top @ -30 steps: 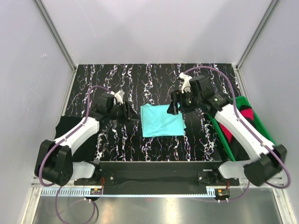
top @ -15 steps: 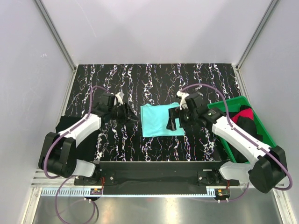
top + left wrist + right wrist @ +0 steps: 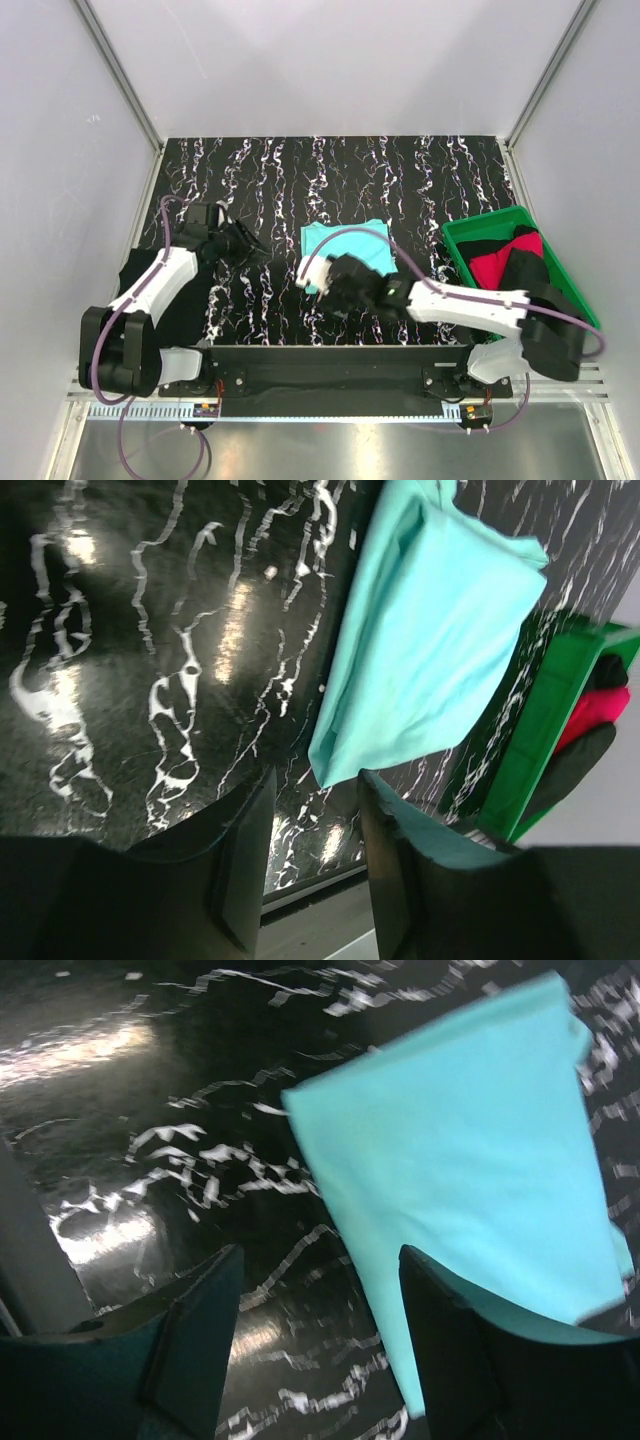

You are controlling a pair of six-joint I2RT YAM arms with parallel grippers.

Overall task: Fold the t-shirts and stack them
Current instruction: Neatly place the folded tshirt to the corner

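A folded turquoise t-shirt (image 3: 348, 243) (image 3: 430, 630) (image 3: 470, 1150) lies flat in the middle of the marbled mat. My right gripper (image 3: 325, 285) (image 3: 320, 1260) hovers low over the shirt's near left corner, open, with only mat and the shirt's edge between its fingers. Left of the shirt and clear of it is my left gripper (image 3: 255, 250) (image 3: 315, 780), open and empty. A black t-shirt (image 3: 195, 305) lies at the mat's left edge, partly under the left arm. Red-pink (image 3: 500, 265) and black (image 3: 545, 282) t-shirts lie in the tray.
The green tray (image 3: 465, 240) (image 3: 545, 730) stands at the right edge of the mat. The black marbled mat (image 3: 300, 170) reaches back to the white enclosure walls. The arms' black base rail (image 3: 340, 360) runs along the near edge.
My right arm has swung from the shirt's far right corner down and left to its near left corner. The left gripper has drawn back to the left, away from the shirt.
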